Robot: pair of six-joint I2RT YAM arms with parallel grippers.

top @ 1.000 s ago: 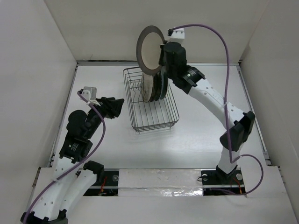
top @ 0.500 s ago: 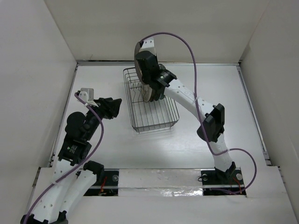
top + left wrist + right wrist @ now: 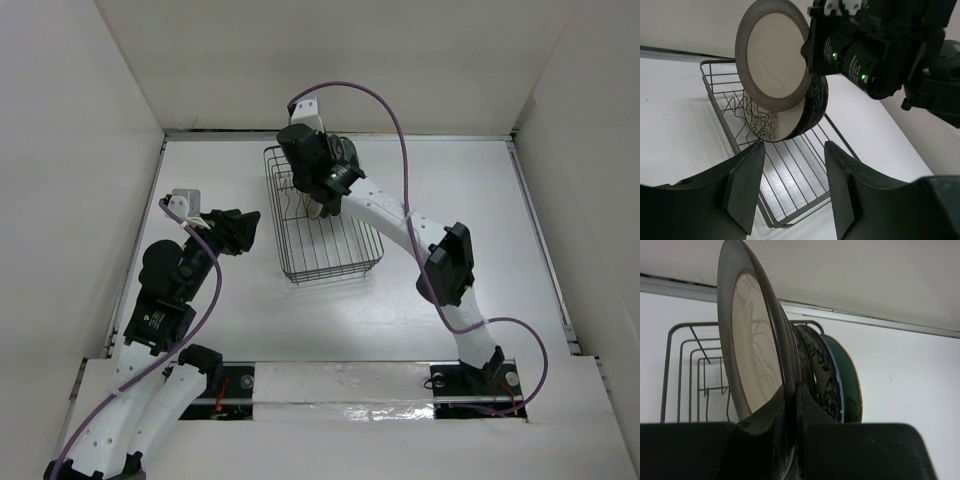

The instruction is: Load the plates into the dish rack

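My right gripper [image 3: 312, 180] [image 3: 792, 405] is shut on the rim of the grey-brown rimmed beige plate [image 3: 775, 52] [image 3: 752, 355]. It holds the plate upright over the far half of the dish rack [image 3: 335, 270] [image 3: 790, 172], right beside the plates standing there. In the right wrist view the blue-floral plate [image 3: 822, 375] and a green-backed plate [image 3: 850, 382] stand just behind it. In the left wrist view the cream plate with dark patterned edge [image 3: 767, 125] stands below it in the tines. My left gripper [image 3: 245, 228] [image 3: 792, 185] is open and empty, left of the rack.
White walls enclose the table on the left, back and right. The rack's near half [image 3: 325, 250] holds no plates. Upright wire tines [image 3: 700, 370] stand at the rack's far left end. A purple cable [image 3: 400, 120] arcs above my right arm.
My right arm has swung left and lowered the beige plate from high behind the rack down to the standing plates. My left arm has not moved.
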